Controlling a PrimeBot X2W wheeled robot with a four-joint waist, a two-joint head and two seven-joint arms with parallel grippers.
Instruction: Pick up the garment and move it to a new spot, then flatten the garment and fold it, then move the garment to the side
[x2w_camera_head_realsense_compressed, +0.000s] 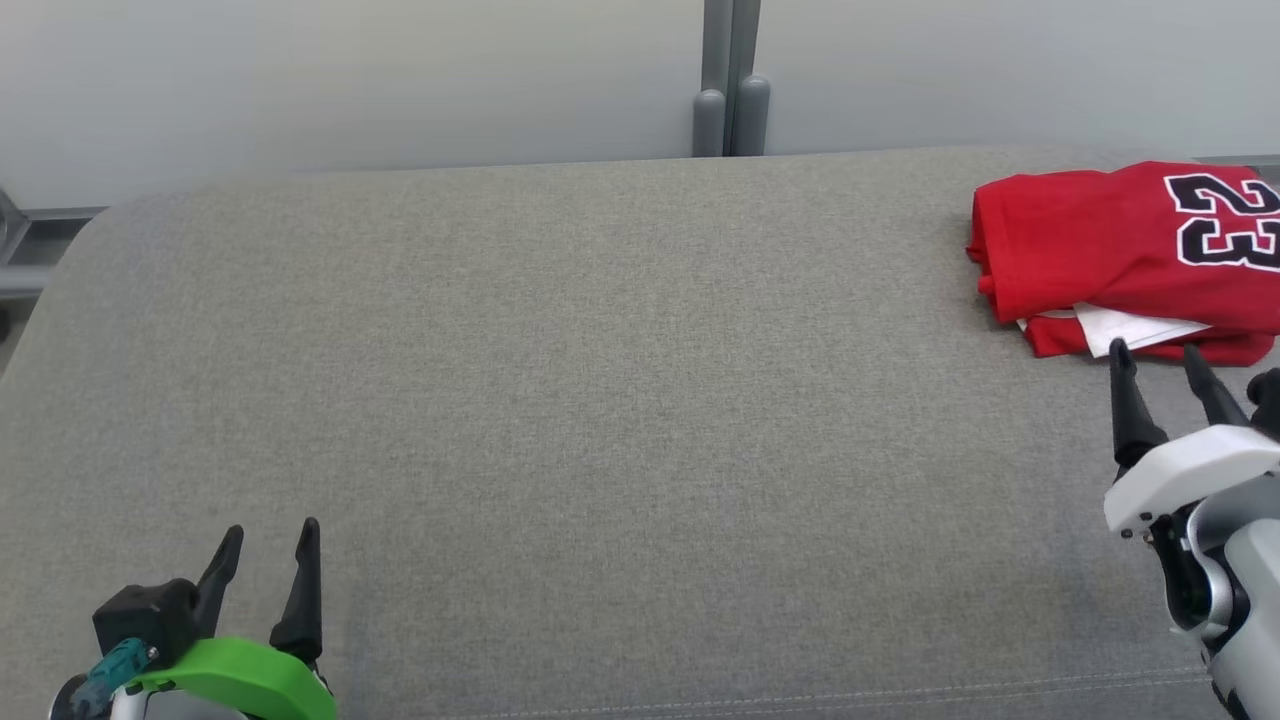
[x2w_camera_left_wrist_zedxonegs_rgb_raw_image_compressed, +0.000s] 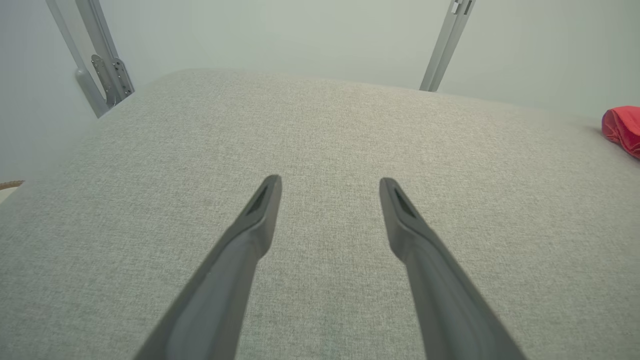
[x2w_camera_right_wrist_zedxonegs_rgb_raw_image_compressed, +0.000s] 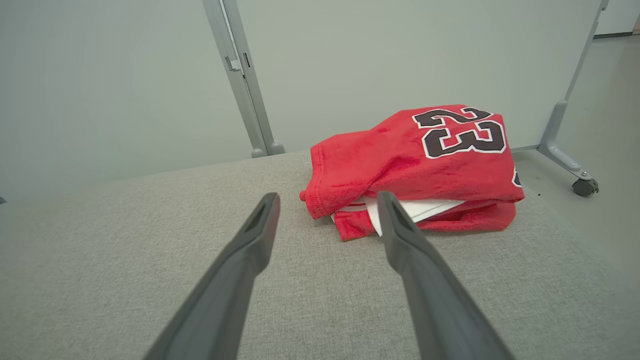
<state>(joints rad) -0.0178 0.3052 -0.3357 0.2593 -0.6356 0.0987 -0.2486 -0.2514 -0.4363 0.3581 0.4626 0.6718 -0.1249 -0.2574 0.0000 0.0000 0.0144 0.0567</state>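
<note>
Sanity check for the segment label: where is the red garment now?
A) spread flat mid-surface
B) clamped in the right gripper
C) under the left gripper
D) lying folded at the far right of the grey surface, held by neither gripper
D: the red garment lies folded at the far right of the grey surface; the right gripper is open just in front of it, and the left gripper is open far off.
</note>
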